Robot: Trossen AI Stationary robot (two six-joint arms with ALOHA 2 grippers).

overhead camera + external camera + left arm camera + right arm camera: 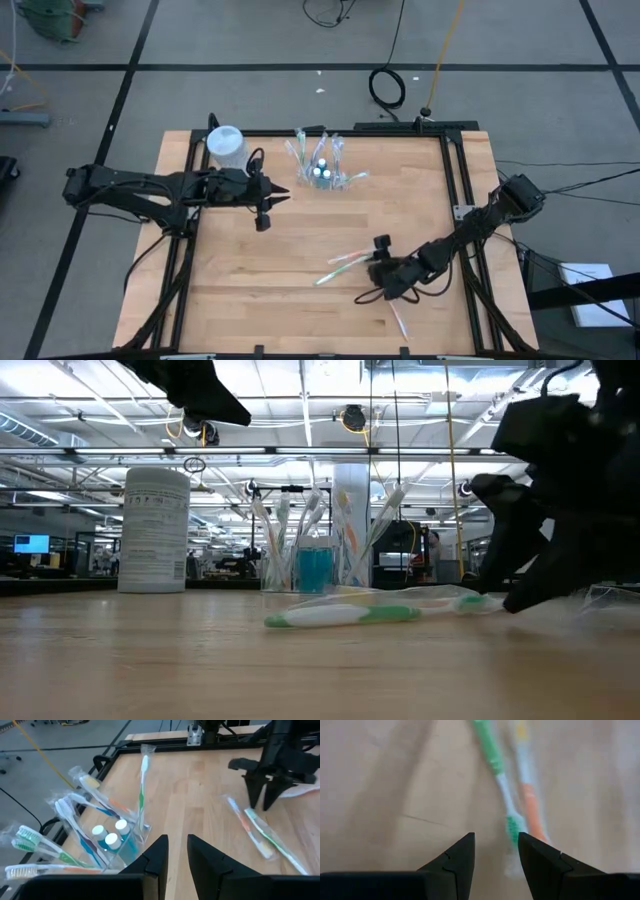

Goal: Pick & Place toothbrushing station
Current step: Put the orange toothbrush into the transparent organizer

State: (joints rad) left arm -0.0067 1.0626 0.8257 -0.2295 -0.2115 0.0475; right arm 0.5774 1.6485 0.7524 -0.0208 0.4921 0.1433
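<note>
A clear plastic cup (322,172) stands at the table's far middle, with several wrapped toothbrushes and blue toothpaste tubes (107,836) upright in it. Two wrapped toothbrushes lie flat side by side on the table right of centre: a green one (495,765) and an orange one (530,800). My right gripper (380,258) is open and points down just over the green one's bristle end and the orange one's handle end; the green brush's head lies ahead of the gap between its fingers. My left gripper (275,203) is slightly open and empty, raised above the table left of the cup.
A large white cylindrical container (225,143) stands at the far left, behind my left arm. Another wrapped toothbrush (400,320) lies near the front edge, right of centre. Black frame rails (450,170) run along the table's edges.
</note>
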